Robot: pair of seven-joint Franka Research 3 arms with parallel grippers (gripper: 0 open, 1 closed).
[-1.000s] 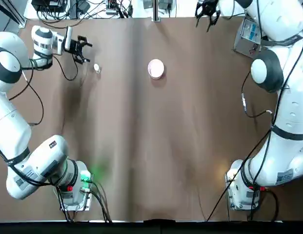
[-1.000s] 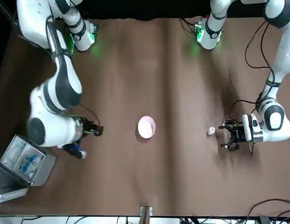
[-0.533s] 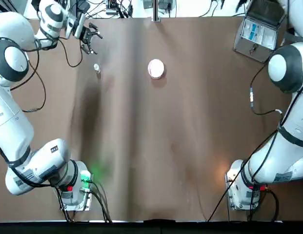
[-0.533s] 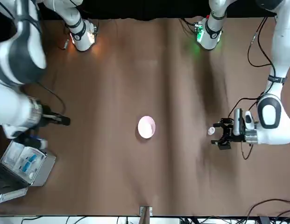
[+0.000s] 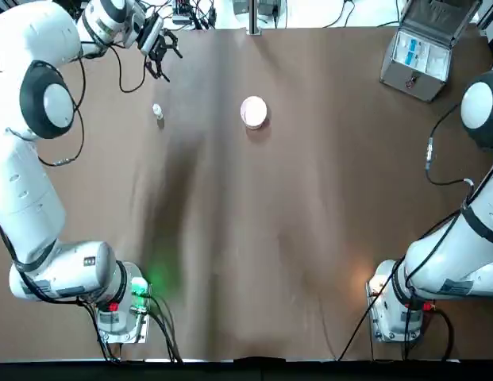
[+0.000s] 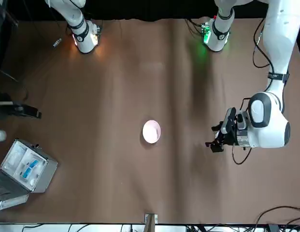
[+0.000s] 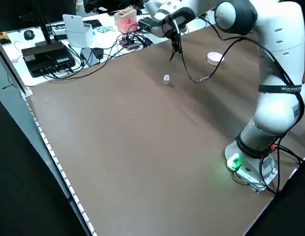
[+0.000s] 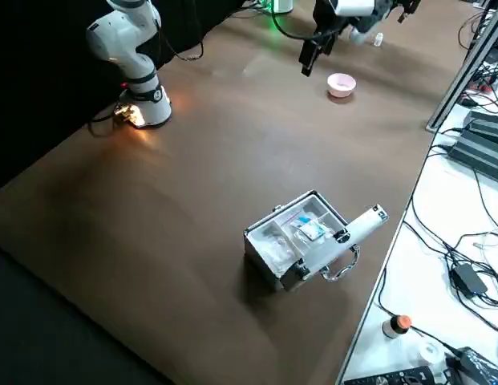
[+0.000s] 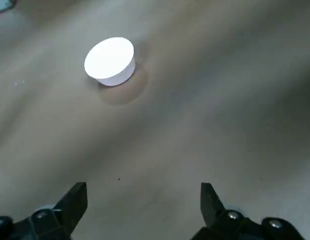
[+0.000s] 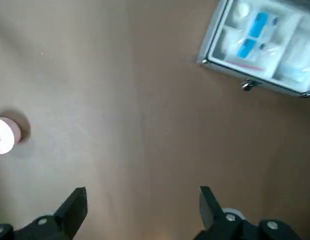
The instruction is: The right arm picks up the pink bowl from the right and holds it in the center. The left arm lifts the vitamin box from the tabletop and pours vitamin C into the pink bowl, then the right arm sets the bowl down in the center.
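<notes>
Vitamin box (image 5: 157,111) contents indiscernible.

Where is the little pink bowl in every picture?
Top: pink bowl, upper middle.
Front, center.
Left side, upper right.
Right side, upper right of center.
Left wrist, upper left.
Right wrist, left edge.
Shared landmark: the grey case.

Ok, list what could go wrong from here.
1. The vitamin box is tiny and stands apart from the open left gripper. A slightly off approach could knock it over.
2. The pink bowl is small. The open right gripper, above the table nearer the grey case, may tip it when pinching the rim.
</notes>
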